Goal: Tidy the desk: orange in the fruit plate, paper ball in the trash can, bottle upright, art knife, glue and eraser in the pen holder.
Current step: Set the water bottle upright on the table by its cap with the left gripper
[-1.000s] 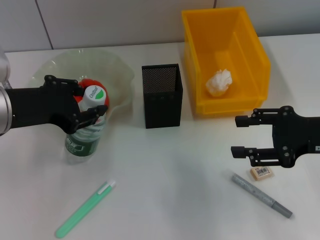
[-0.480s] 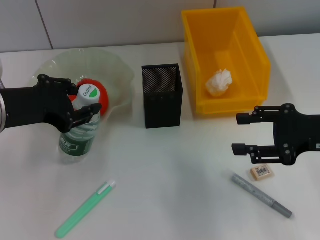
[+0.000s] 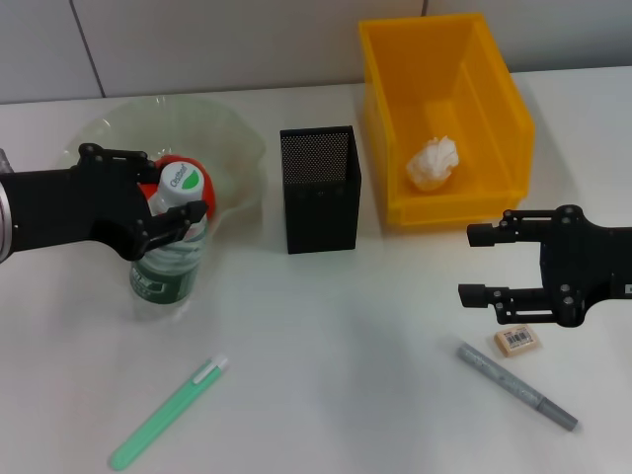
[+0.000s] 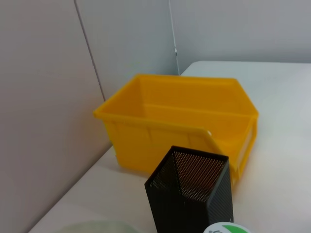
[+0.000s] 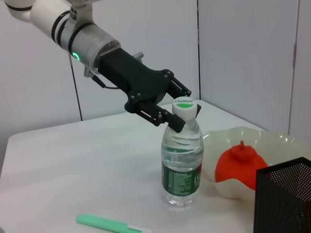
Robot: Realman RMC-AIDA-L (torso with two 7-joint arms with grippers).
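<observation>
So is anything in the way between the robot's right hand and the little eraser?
Nothing visible is. The eraser lies on the bare table just beside the open right gripper; the grey pen lies nearer the robot, off that path.

A plain white tabletop [image 3: 326,346] fills most of the scene, evenly lit with only soft shadows. Behind it stands a pale grey wall [image 3: 227,39] made of flat panels, divided by thin dark vertical seams. The tabletop's far edge meets the wall directly.
</observation>
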